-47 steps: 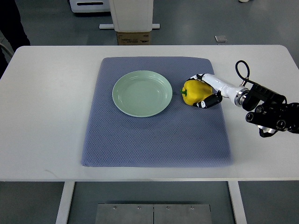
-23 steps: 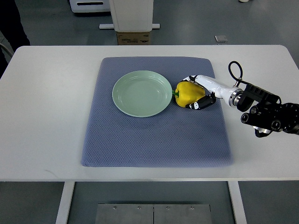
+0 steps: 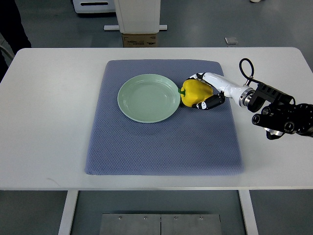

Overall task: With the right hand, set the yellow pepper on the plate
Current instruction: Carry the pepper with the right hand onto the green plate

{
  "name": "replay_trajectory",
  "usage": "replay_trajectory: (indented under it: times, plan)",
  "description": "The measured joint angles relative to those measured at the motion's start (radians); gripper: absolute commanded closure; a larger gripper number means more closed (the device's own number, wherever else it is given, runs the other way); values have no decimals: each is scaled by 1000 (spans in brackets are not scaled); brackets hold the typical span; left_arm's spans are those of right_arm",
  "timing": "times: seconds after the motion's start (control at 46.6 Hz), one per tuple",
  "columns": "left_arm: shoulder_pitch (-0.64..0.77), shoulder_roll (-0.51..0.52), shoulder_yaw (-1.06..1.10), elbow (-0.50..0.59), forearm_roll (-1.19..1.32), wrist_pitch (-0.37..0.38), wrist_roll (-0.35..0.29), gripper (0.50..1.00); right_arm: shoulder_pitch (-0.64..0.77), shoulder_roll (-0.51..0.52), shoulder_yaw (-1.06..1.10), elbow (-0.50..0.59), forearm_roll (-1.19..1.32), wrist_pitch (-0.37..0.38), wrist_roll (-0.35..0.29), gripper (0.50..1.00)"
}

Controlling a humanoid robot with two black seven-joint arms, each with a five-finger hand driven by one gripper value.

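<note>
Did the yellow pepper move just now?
Yes. The yellow pepper, held in the right hand, moved left toward the plate; it now sits right at the plate's right rim.

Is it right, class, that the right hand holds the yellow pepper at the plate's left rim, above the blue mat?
Not quite. In the top view the right hand holds the yellow pepper at the right rim of the plate, above the blue mat.

Glossy pepper (image 3: 193, 92) — textured cloth mat (image 3: 164, 142)
</note>
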Motion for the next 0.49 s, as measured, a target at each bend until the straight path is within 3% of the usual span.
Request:
replay_trajectory:
  times: [0.493]
  plan:
    - [1, 0, 0, 0, -1, 0, 0, 500, 42, 176, 10, -7, 23, 2, -13, 1000]
